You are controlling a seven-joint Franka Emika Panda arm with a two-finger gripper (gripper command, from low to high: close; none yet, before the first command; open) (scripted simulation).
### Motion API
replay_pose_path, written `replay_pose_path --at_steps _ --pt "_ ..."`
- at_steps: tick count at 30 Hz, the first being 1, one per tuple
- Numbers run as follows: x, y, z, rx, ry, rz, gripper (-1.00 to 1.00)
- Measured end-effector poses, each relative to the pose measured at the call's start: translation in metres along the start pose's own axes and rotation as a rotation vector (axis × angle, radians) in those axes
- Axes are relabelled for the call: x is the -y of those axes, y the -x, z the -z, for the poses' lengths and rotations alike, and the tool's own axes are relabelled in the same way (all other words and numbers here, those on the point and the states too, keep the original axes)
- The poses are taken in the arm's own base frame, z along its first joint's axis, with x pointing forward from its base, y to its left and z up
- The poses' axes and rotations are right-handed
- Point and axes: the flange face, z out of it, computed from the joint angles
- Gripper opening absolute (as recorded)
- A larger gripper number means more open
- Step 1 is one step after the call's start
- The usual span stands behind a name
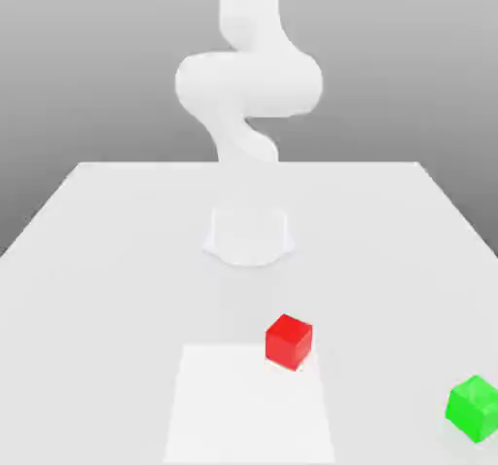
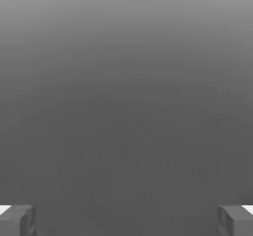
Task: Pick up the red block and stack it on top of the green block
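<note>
In the exterior view, taken as a clock face, the red block (image 1: 289, 342) sat toward five o'clock, overlapping a corner of the pale rectangle (image 1: 249, 405), while the green block (image 1: 474, 409) lay farther out toward four o'clock, well apart from it. The gripper (image 2: 126, 221) had its jaws spread wide, with nothing between them.

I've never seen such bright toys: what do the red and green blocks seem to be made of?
Red block: probably smooth plastic, glossy; flat, even colour with no grain, though painted wood is possible.

Green block: likely the same, its faces varying slightly in brightness.
</note>
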Motion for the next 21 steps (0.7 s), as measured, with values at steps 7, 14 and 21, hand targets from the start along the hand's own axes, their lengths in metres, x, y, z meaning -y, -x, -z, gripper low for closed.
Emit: replay_pose_path --at_steps 7,14,21 --pt "-0.036 0.08 -0.159 0.231 0.12 0.314 0.0" --pt "-0.115 0.2 -0.269 0.515 0.186 0.643 0.0" --pt "-0.192 0.301 -0.332 0.717 0.197 0.853 0.0"
